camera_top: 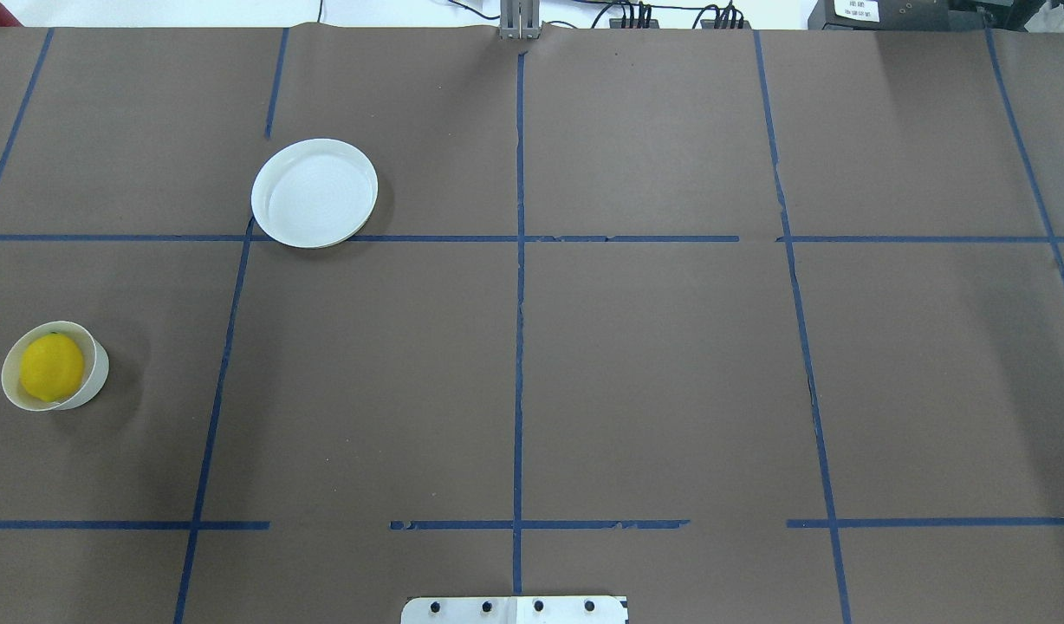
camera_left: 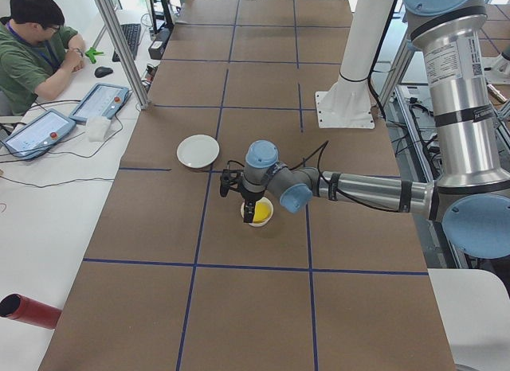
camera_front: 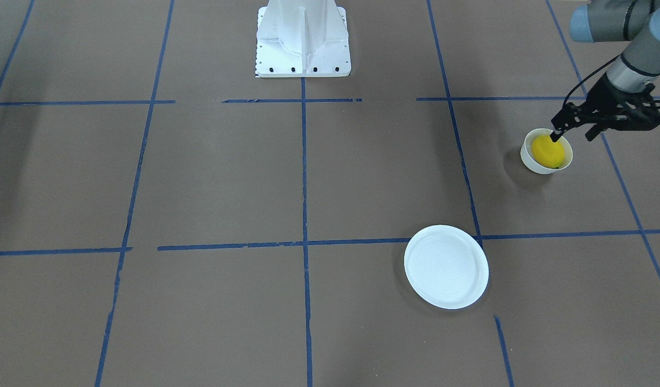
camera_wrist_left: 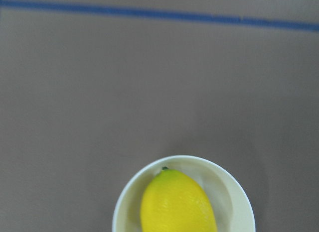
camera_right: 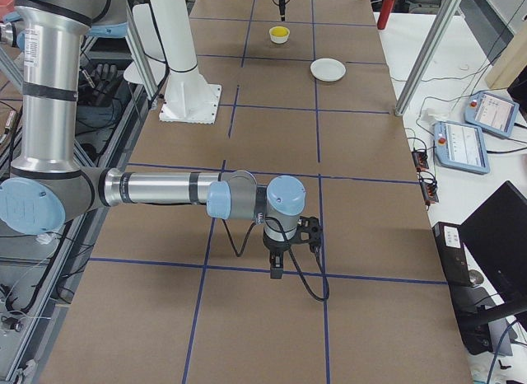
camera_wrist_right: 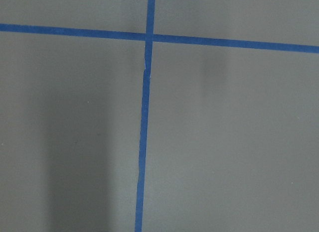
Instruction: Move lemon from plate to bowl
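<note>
The lemon (camera_front: 547, 151) lies inside the bowl (camera_front: 531, 163), well apart from the plate (camera_front: 446, 267) on the tabletop (camera_front: 308, 177). The left gripper (camera_front: 574, 134) hangs just above the bowl, its fingers spread apart and holding nothing. Whether the right gripper (camera_right: 277, 267) is spread or closed, I cannot tell.

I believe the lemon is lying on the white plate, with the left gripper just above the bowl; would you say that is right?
Not quite: the lemon lies in the bowl, not on the plate, which holds nothing. The overhead exterior view shows this plainly. The left gripper is indeed just above the bowl, as the exterior front-facing view shows.
</note>
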Controlling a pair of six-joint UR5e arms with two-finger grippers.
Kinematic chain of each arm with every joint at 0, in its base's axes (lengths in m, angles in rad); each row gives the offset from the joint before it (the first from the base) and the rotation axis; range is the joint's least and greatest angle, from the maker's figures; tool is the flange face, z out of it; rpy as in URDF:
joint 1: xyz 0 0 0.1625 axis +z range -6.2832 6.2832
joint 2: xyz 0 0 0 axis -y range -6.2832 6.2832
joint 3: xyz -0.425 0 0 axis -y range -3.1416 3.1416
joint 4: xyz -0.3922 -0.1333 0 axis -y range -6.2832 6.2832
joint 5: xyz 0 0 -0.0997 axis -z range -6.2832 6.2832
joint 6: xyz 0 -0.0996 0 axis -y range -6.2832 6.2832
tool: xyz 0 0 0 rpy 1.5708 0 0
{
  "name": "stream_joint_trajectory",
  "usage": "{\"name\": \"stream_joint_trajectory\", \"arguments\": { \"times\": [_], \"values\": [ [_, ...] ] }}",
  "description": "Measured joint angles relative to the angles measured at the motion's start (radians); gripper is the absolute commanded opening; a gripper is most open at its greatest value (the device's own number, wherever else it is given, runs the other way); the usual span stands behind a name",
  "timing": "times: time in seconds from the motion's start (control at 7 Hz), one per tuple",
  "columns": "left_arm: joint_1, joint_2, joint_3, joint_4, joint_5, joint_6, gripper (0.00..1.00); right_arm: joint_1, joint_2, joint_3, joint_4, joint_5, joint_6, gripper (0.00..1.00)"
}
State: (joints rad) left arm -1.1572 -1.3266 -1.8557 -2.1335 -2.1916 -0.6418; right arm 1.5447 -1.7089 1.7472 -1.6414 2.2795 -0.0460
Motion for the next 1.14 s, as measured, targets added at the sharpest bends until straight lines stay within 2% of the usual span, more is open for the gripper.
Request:
{"name": "stream_joint_trajectory", "arguments": {
  "times": [0.43, 0.57, 0.71, 1.14],
  "values": [
    [-0.259, -0.015, -0.007, 0.324, -0.030, 0.499, 1.00, 0.000, 0.000, 0.000, 0.000, 0.000, 0.000, 1.00],
    [-0.325, -0.026, -0.005, 0.454, -0.066, 0.632, 1.00, 0.000, 0.000, 0.000, 0.000, 0.000, 0.000, 1.00],
    [-0.363, -0.026, 0.001, 0.531, -0.098, 0.713, 1.00, 0.000, 0.000, 0.000, 0.000, 0.000, 0.000, 1.00],
    [-0.392, -0.018, 0.033, 0.571, -0.143, 0.767, 1.00, 0.000, 0.000, 0.000, 0.000, 0.000, 0.000, 1.00]
  ]
}}
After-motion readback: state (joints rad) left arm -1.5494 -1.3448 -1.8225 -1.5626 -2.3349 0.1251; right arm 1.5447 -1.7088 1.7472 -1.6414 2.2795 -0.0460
